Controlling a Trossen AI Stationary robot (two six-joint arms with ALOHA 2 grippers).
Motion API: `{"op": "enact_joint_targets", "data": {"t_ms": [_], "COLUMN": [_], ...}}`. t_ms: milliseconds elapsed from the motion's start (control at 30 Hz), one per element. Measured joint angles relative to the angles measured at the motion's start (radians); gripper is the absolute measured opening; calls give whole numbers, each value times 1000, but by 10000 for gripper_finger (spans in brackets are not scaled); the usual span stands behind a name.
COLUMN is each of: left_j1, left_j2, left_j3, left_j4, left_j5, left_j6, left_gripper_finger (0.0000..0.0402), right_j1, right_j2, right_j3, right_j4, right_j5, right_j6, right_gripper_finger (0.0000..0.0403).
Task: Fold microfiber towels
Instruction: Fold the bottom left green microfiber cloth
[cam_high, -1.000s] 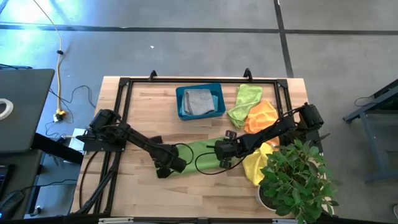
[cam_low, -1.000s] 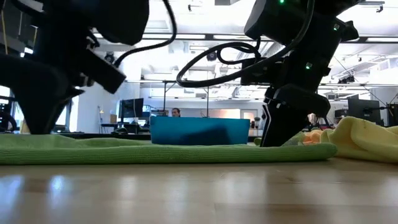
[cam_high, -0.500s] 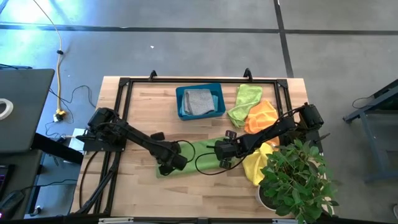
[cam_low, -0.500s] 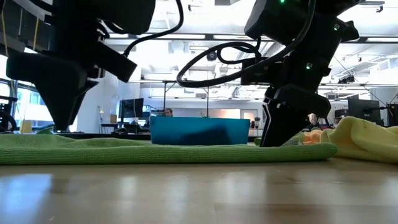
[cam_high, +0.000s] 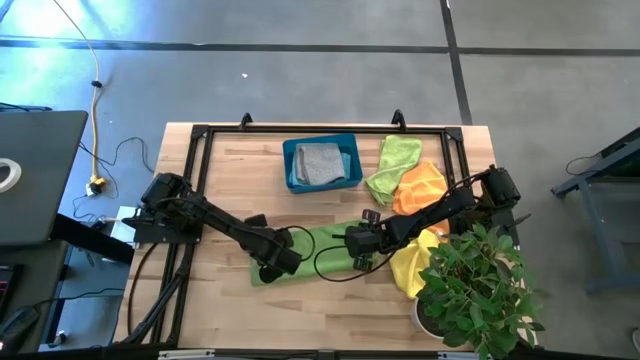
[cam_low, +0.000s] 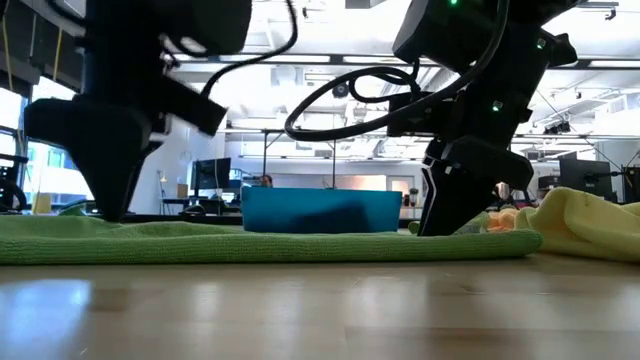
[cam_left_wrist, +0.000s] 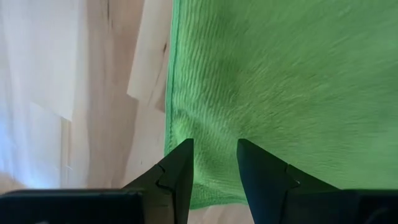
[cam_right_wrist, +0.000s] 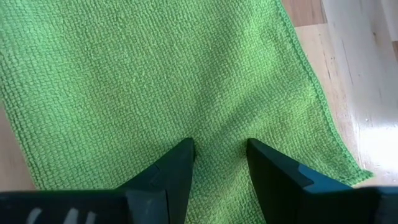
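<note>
A lime green towel (cam_high: 318, 245) lies spread flat on the wooden table, seen edge-on in the low view (cam_low: 250, 243). My left gripper (cam_high: 268, 268) stands open over the towel's left end, close to the hemmed edge (cam_left_wrist: 169, 93). My right gripper (cam_high: 360, 255) stands open over the right end (cam_right_wrist: 155, 81). Both point steeply down, and the right one's fingertips reach the cloth's surface (cam_low: 108, 212) (cam_low: 440, 228). Nothing is pinched between either pair of fingers. My left gripper (cam_left_wrist: 214, 146) holds its two spread fingertips a little above the towel's left end (cam_left_wrist: 214, 127), coming steeply from above. The cloth lies flat on the table. My right gripper (cam_right_wrist: 221, 146) sets its spread fingertips on the top of the towel's right end (cam_right_wrist: 221, 124), slanting down from above. The cloth there lies flat, one layer as far as shows.
A teal bin (cam_high: 295, 175) holding a grey towel (cam_high: 320, 163) stands at the far middle. Another lime green towel (cam_high: 395, 162), an orange one (cam_high: 422, 183) and a yellow one (cam_high: 408, 268) lie crumpled at the right. A potted plant (cam_high: 472, 290) fills the near right corner.
My left gripper has tipped more upright over the towel's left end, and its fingers have shifted a little toward the towel's middle. My right gripper and the towel have stayed as they were.
</note>
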Motion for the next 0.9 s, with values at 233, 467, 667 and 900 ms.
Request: {"op": "enact_joint_targets", "data": {"t_ms": [233, 467, 667, 900], "left_j1": [-14, -33, -56, -82], "left_j2": [0, -1, 0, -5], "left_j3": [-97, -93, -45, 57], "left_j4": [31, 23, 165, 116], "left_j5": [30, 51, 148, 52], "left_j6": [-85, -151, -139, -79], "left_gripper_finger": [115, 115, 115, 115], "right_j1": [0, -17, -51, -62], "right_j2": [0, 2, 7, -50], "right_j3": [1, 0, 36, 172], "right_j4": [-1, 16, -30, -261], "right_j5": [2, 111, 227, 216], "right_j6": [-20, -152, -270, -217], "right_gripper_finger": [149, 149, 149, 149]}}
